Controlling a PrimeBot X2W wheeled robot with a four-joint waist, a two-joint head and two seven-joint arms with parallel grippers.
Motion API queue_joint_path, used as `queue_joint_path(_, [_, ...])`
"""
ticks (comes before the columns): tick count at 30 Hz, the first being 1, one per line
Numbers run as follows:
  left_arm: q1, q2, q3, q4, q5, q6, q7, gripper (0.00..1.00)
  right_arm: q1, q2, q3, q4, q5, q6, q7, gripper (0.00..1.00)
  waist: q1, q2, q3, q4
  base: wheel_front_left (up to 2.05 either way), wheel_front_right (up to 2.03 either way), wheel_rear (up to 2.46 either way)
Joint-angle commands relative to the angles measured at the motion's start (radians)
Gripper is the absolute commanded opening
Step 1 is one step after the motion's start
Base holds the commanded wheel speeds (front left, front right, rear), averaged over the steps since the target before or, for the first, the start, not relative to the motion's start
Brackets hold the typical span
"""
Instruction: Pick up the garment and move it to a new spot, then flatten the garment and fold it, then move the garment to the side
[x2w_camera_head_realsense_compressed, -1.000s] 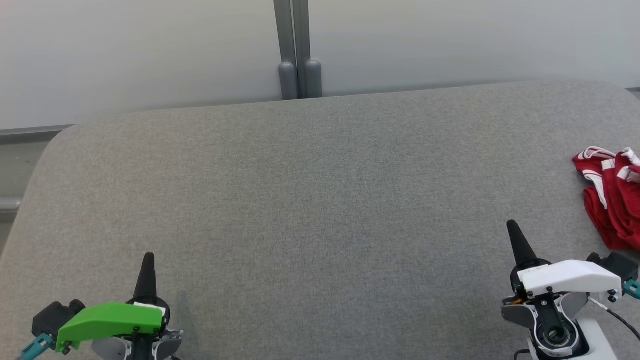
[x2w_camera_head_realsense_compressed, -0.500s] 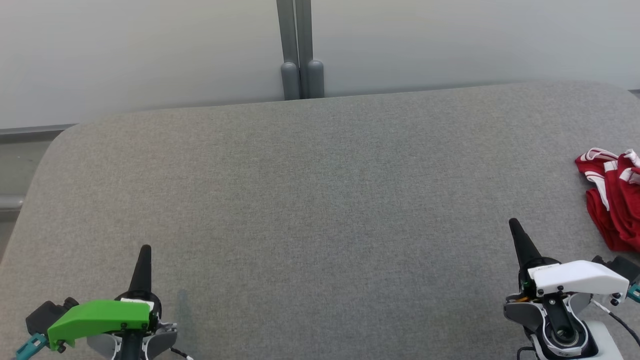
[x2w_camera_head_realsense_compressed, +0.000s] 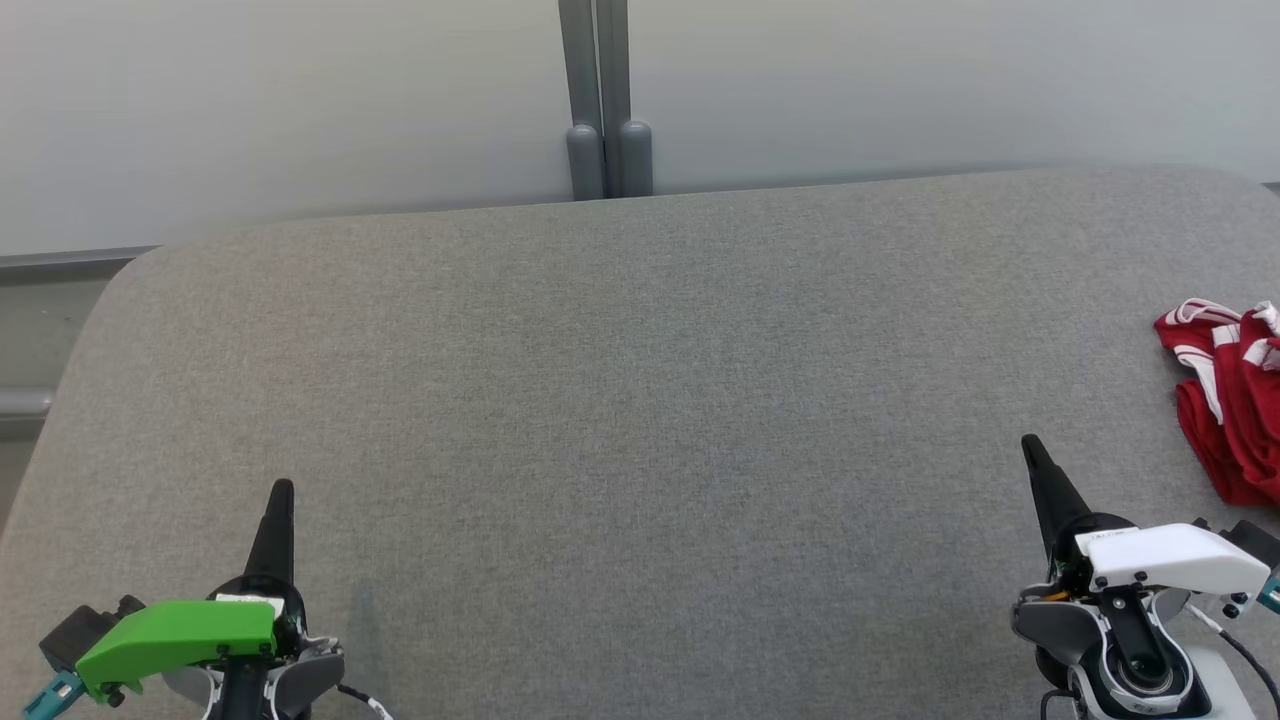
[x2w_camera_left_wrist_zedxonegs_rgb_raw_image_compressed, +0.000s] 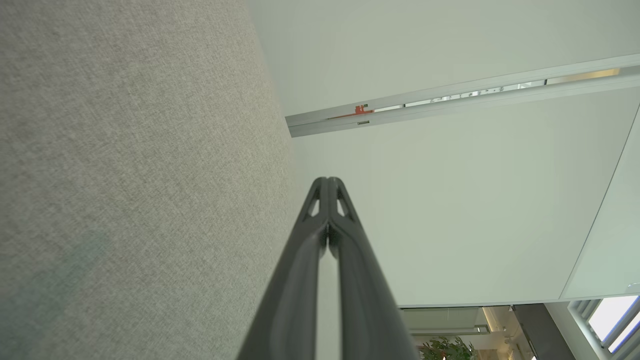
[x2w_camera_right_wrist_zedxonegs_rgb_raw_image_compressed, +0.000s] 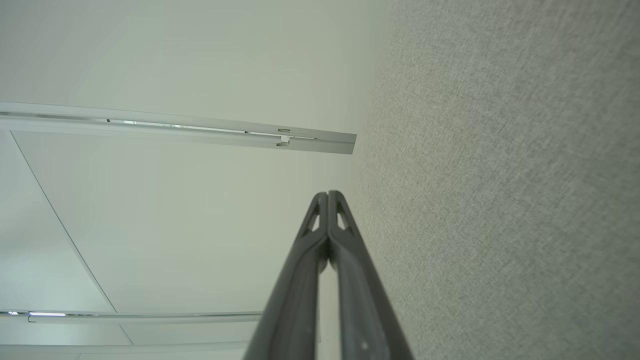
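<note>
A folded red garment (x2w_camera_head_realsense_compressed: 1225, 400) with white trim lies on the grey fabric surface (x2w_camera_head_realsense_compressed: 640, 400) at the far right edge of the head view, partly cut off by the frame. My right gripper (x2w_camera_head_realsense_compressed: 1031, 447) stands at the lower right, shut and holding nothing, to the left of and nearer than the garment. At the lower left my left gripper (x2w_camera_head_realsense_compressed: 282, 490) is shut and holds nothing, far from the garment. Each wrist view shows its own fingertips pressed together, left gripper (x2w_camera_left_wrist_zedxonegs_rgb_raw_image_compressed: 327, 180) and right gripper (x2w_camera_right_wrist_zedxonegs_rgb_raw_image_compressed: 327, 194), beside the grey fabric.
The grey surface has rounded far corners and ends at a pale wall (x2w_camera_head_realsense_compressed: 300, 100). A grey double post (x2w_camera_head_realsense_compressed: 608, 100) stands behind the middle of the far edge. A strip of floor (x2w_camera_head_realsense_compressed: 40, 310) shows past the left corner.
The head view has drifted a little, shifting the whole picture rightward. Both grippers stay shut. The left gripper's body sits further left in the view.
</note>
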Motion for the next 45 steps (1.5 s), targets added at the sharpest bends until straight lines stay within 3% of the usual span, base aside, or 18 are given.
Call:
queue_joint_path(1, [-0.020,0.007,0.006,-0.009,-0.026,-0.009,0.006,0.00,0.008,-0.005,-0.005,-0.013,0.025,0.001,0.008,0.00,0.0000,0.0000,0.000,0.001,0.00,0.00,0.00])
queue_joint_path(24, [-0.023,0.008,0.030,-0.030,-0.178,-0.035,0.047,0.00,0.026,-0.006,-0.019,-0.043,0.185,0.001,0.048,0.00,0.0000,0.0000,-0.002,0.010,0.00,0.00,0.00])
queue_joint_path(45, [-0.022,0.008,0.029,-0.030,-0.174,-0.035,0.048,0.00,0.025,-0.006,-0.019,-0.043,0.184,0.001,0.049,0.00,0.0000,0.0000,-0.002,0.010,0.00,0.00,0.00])
